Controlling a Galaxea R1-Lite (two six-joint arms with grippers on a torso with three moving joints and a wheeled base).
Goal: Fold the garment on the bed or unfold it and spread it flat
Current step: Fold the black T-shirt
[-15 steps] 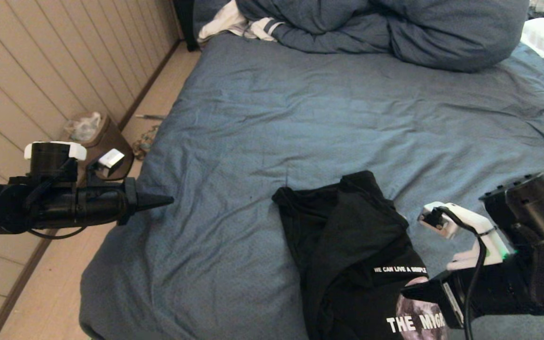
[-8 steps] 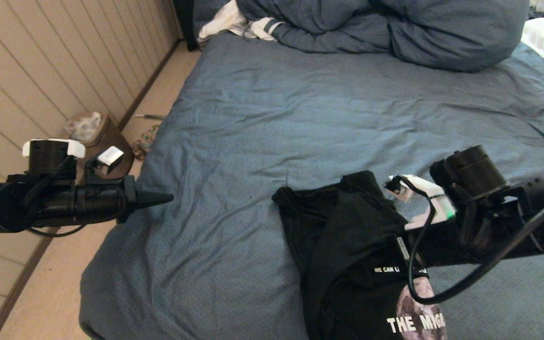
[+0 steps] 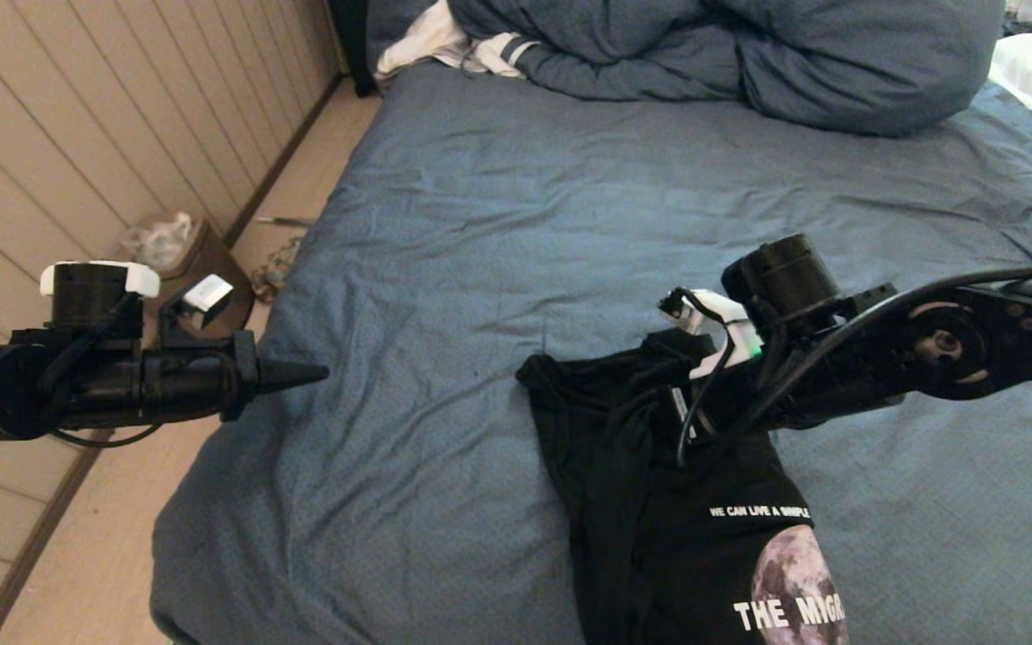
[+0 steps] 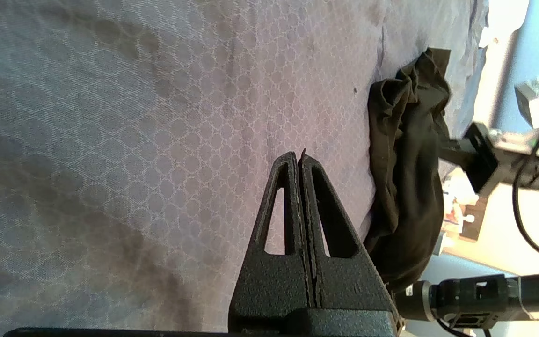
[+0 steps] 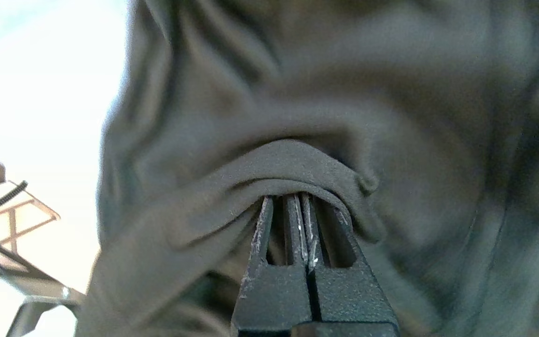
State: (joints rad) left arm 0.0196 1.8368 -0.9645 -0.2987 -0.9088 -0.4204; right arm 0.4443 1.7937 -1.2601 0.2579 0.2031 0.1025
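Currently my right gripper (image 3: 659, 421) is shut, its tips tucked under a fold of the black T-shirt (image 3: 659, 537), low centre-right on the bed (image 3: 498, 224); my own arm and cable cover its upper part. My left gripper (image 3: 319, 374), jaws together and empty, hovers mid-left over the sheet's edge. Blue duvet (image 3: 749, 54) and white striped clothing (image 3: 444, 40) crowd the top; small bin (image 3: 193, 260) by the wall, left.

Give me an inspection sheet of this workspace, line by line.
Surface: bed, wrinkled blue sheet.
Job's things: black T-shirt bunched at the near edge, moon print showing.
Clutter: blue duvet and white striped clothing at the far end.
Grippers: left gripper shut, empty, above the bed's left edge; right gripper shut, tips tucked under a shirt fold.
Cables: black cable looping off the right wrist.
Surroundings: panelled wall, small bin on the floor.
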